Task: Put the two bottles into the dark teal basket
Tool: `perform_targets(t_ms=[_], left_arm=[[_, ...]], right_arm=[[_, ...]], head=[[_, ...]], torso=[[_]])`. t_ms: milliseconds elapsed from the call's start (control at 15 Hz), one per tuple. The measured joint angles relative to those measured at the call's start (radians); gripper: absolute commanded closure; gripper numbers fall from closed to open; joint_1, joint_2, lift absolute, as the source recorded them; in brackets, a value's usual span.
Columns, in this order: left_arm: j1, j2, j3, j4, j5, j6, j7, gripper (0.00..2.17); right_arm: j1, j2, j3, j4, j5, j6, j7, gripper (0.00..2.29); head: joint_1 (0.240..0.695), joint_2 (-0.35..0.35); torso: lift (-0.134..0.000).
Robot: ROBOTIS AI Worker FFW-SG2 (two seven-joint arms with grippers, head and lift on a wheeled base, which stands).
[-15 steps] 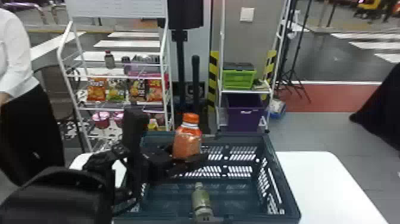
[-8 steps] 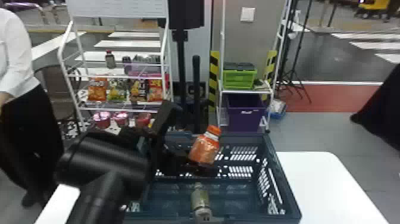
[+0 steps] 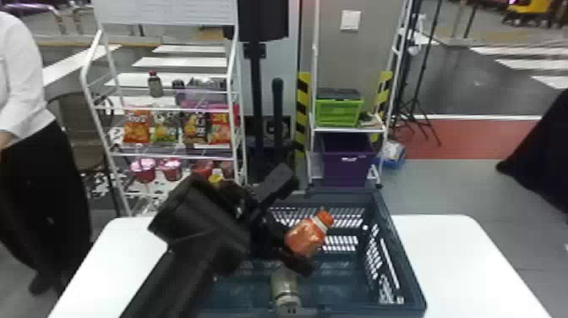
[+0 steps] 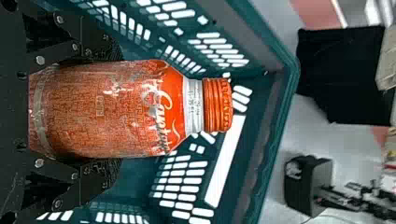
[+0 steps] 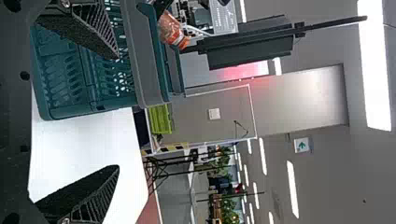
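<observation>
Smooth tabletop (image 3: 460, 258) (white), latticed basket (image 3: 398, 243)

High forward-down head view, close left wrist view, basket (image 3: 397, 247) in both.

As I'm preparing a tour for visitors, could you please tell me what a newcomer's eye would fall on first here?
Probably the bright orange bottle, tilted in the black left gripper above the dark teal plastic basket. Next, likely the greenish bottle inside that basket, at its near side. Behind, colourful snack bags line a white wire rack.
</observation>
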Motion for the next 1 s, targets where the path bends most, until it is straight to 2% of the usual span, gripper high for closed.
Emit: perform_targets(t_ms=[200,267,333,400,467,533,600,1000], left_arm=[[-0.019,0.000,-0.010,0.088,-0.036,-0.094,-0.008,2.15],[-0.019,0.000,-0.010,0.095,-0.039,-0.109,-0.006,2.06],[-0.018,0.000,-0.008,0.094,-0.040,-0.124,0.003,1.59],[-0.011,0.000,-0.004,0.085,-0.040,-0.133,0.013,0.83],[-0.001,0.000,0.005,0.066,-0.040,-0.139,0.018,0.36],[0.006,0.000,0.013,0.050,-0.040,-0.141,0.012,0.19],[0.010,0.000,0.017,0.038,-0.039,-0.140,0.003,0.13],[0.031,0.000,0.069,-0.036,-0.052,-0.131,0.008,0.12]], right_arm=[[-0.002,0.000,0.001,0.000,0.003,0.000,0.000,0.04],[-0.002,0.000,0.001,0.000,0.003,0.000,0.000,0.04],[-0.002,0.000,0.001,0.000,0.003,0.000,0.000,0.04],[-0.003,0.000,0.001,0.000,0.002,0.000,0.000,0.04],[-0.003,0.000,0.001,0.000,0.002,0.000,0.000,0.04],[-0.004,0.000,0.001,0.000,0.002,0.000,0.000,0.04],[-0.005,0.000,0.001,0.000,0.003,0.000,0.000,0.04],[-0.007,0.000,0.000,0.004,0.002,0.000,0.000,0.04]], head=[[0.499,0.000],[0.499,0.000],[0.499,0.000],[0.499,0.000],[0.499,0.000],[0.499,0.000],[0.499,0.000],[0.499,0.000]], torso=[[0.000],[0.000],[0.000],[0.000],[0.000],[0.000],[0.000],[0.000]])
